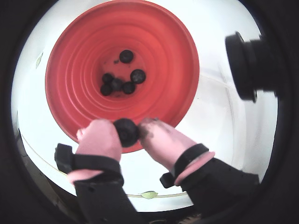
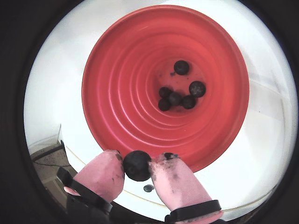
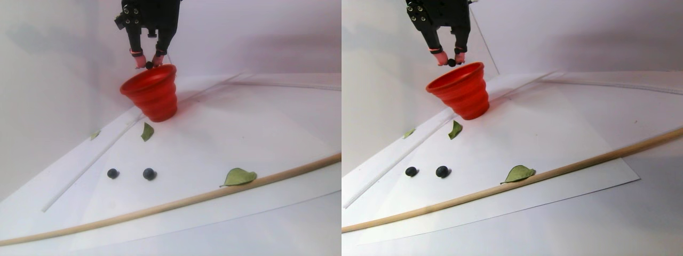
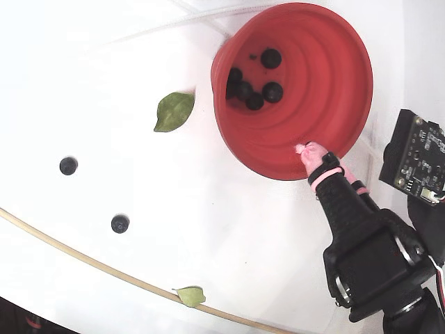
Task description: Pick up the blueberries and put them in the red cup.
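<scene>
Here a single blueberry (image 2: 137, 165) is clamped between the pink-tipped fingers (image 2: 103, 173) of the gripper (image 1: 126, 132), held over the near rim of the red cup (image 2: 121, 60) at the lower middle of both wrist views — seemingly so that it can be dropped inside; six berries (image 2: 175, 98) are already gathered at the cup's bottom; two more blueberries (image 4: 68, 165) are left on the white sheet (image 4: 229, 236) at the left of the fixed view, between green leaves (image 4: 173, 110) — probably the next picks.
</scene>
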